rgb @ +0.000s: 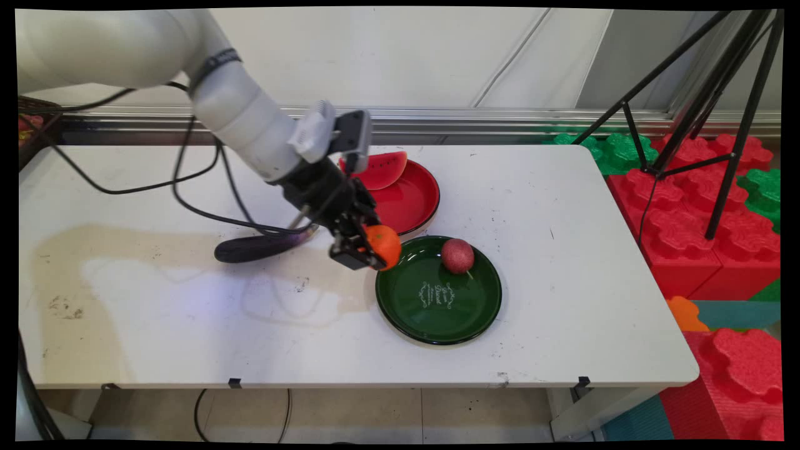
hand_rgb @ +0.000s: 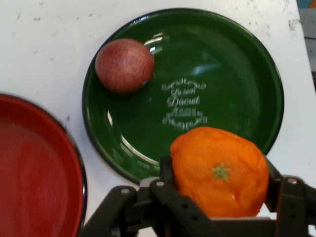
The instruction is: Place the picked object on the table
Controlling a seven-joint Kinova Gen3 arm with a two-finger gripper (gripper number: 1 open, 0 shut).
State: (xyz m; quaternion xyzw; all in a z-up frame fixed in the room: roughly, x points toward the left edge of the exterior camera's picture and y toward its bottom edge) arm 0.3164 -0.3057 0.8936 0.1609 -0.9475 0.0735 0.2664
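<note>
My gripper is shut on an orange tangerine, held just above the left rim of a green plate. A reddish round fruit lies on that plate near its far edge. Behind it stands a red plate with a watermelon slice on its far side. A dark purple eggplant lies on the table to the left of the gripper, partly hidden by the arm.
Black cables hang from the arm over the left part of the white table. A black tripod and red and green foam blocks stand beyond the table's right edge.
</note>
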